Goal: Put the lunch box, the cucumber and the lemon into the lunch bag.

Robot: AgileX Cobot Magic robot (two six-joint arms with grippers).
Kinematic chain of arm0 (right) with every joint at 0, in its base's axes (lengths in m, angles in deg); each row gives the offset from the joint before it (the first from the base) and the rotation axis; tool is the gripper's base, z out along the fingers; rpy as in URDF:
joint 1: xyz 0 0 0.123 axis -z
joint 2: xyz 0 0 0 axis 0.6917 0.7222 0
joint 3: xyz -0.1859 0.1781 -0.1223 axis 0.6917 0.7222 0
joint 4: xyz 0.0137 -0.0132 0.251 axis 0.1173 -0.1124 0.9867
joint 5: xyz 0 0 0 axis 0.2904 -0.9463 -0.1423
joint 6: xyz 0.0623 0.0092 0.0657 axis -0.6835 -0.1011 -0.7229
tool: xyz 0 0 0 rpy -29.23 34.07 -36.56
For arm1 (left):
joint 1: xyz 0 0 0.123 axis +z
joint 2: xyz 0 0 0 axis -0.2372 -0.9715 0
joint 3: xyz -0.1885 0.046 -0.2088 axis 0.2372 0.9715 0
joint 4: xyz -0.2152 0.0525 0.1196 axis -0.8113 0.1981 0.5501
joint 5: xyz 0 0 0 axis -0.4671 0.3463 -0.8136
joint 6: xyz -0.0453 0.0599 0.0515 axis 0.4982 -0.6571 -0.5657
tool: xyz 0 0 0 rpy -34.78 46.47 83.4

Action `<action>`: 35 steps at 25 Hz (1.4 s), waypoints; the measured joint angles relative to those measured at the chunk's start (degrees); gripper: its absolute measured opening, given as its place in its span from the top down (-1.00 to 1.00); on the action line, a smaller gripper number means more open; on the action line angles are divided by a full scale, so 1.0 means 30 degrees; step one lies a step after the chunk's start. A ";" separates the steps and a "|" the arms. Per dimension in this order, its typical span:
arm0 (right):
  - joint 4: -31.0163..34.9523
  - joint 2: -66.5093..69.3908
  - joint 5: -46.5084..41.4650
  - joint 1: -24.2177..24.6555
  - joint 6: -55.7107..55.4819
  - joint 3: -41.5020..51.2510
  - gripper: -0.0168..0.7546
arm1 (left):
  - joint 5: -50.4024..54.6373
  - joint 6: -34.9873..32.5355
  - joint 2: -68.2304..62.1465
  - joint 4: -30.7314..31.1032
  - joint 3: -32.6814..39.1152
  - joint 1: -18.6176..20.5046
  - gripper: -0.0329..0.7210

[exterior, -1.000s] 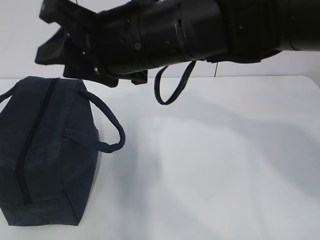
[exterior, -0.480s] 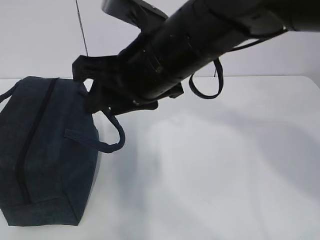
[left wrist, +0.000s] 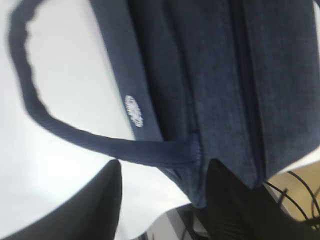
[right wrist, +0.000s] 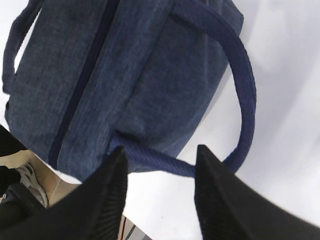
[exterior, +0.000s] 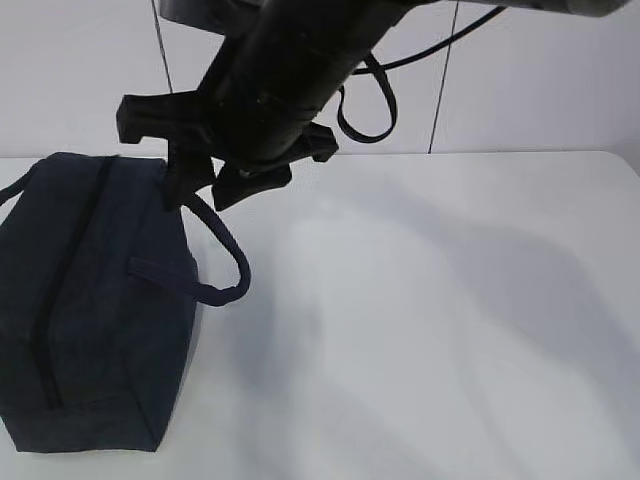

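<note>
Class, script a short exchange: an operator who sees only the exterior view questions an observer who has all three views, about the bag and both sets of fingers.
Operator: I see no left arm. Where is it?
Observer: The left fingers stand open, with a handle's root on the bag just beyond their tips.
Operator: Are the right fingers gripping a handle?
Observer: No. The right fingers are apart; the handle runs past their tips, not pinched.

Bright even light, soft shadows on white table (exterior: 450, 330), near arm dark, left wrist view blurred
</note>
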 joint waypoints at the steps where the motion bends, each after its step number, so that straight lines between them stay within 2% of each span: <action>1: -0.0075 0.0286 -0.0104 0.0000 -0.0110 -0.0410 0.13 | 0.0000 0.0124 0.0000 0.0179 -0.0418 0.0000 -0.12; 6: -0.0443 0.1618 -0.0452 -0.0070 -0.0562 -0.2423 0.13 | 0.0000 0.0331 0.0000 0.0325 -0.2059 0.0000 -0.12; 17: -0.2120 0.4397 -0.1938 -0.0662 -0.2103 -0.5959 0.13 | 0.0071 0.0330 0.0000 0.0555 -0.2235 0.0000 -0.10; 35: -0.2670 0.5932 -0.1830 -0.1189 -0.3390 -0.6923 0.13 | 0.0071 0.0338 0.0000 0.0642 -0.2235 0.0000 -0.09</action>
